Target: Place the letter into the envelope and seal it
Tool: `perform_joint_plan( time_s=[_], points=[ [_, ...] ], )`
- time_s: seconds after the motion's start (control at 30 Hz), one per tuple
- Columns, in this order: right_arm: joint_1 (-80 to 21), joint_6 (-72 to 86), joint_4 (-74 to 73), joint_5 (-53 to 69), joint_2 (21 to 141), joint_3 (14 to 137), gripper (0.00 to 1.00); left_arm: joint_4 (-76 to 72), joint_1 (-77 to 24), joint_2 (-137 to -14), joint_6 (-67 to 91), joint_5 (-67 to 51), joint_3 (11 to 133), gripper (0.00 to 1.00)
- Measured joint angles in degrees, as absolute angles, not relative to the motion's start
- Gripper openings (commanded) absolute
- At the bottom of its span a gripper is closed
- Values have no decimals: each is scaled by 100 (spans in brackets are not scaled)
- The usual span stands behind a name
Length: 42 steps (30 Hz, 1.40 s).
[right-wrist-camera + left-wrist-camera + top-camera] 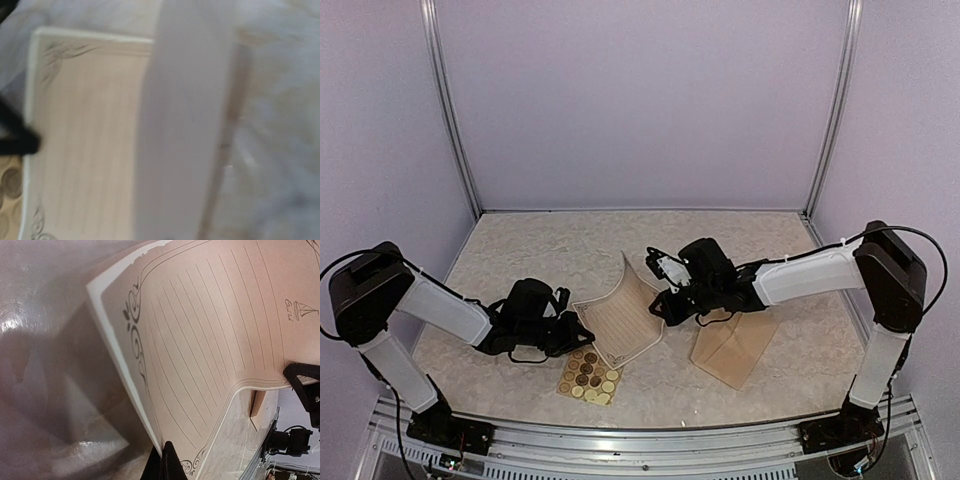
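Two grippers, one sheet between them, catalogued from 9 o'clock to 3 o'clock in the overhead view.

1. Left gripper (565, 335): closed on the letter (625, 318) at its 9 o'clock edge. In the left wrist view a dark finger (168, 465) sat at the ornate corner of the sheet.
2. Sticker sheet (590, 376): small and tan with round stickers. It lay flat on the table (540, 250) at 6 o'clock of the letter, touching or just beside its near edge.
3. Letter: printed face up and bowed. Its 3 o'clock side was curled upward off the table, and the plain white back showed over the ruled face in the right wrist view.
4. Right gripper (662, 300): at the letter's raised 3 o'clock edge. That wrist view was blurred, so whether its jaws were closed on the paper could not be told.
5. Envelope (740, 352): flat on the table at 4 o'clock of the letter and apart from it, partly under the right forearm. Its long axis could not be read with certainty.

Judgement: the sheet is too large to go into the envelope unfolded. The coming move likely turns on carrying the raised 3 o'clock edge over toward 9 o'clock, with the left grip as anchor. The right arm was much the nearer to the envelope.
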<state>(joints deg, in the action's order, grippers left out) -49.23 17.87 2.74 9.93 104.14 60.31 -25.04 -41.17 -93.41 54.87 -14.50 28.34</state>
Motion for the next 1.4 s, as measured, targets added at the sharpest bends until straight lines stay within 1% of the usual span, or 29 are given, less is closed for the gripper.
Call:
perform_joint_plan(
  time_s=[0.13, 0.3, 0.73, 0.8, 0.9, 1.03, 1.07, 1.17, 1.4],
  points=[
    [-5210, 1507, 272, 926, 10414, 6031, 7, -2510, -4112, -9341, 5487, -1457, 2834, 0],
    [-5417, 1411, 274, 867, 10427, 6031, 13, -2528, -4077, -9341, 5492, -1476, 2834, 0],
    [-5642, 1391, 329, 860, 10831, 6038, 19, -2628, -4058, -9341, 5518, -1522, 2834, 0],
    [-5655, 1385, 311, 878, 10906, 6038, 21, -2646, -4058, -9341, 5522, -1525, 2834, 0],
    [-5660, 1361, 270, 899, 10986, 6038, 26, -2661, -4058, -9341, 5533, -1542, 2834, 0],
    [-5660, 1341, 211, 930, 11034, 6051, 42, -2731, -4058, -9351, 5542, -1588, 2834, 0],
    [-5660, 1352, 200, 937, 11050, 6069, 44, -2764, -4058, -9360, 5551, -1601, 2834, 0],
    [-5662, 1367, 196, 934, 11089, 6106, 46, -2834, -4056, -9373, 5570, -1616, 2827, 0],
    [-5662, 1511, 196, 836, 11091, 6134, 46, -2958, -4045, -9417, 5640, -1656, 2783, 0]
  ],
)
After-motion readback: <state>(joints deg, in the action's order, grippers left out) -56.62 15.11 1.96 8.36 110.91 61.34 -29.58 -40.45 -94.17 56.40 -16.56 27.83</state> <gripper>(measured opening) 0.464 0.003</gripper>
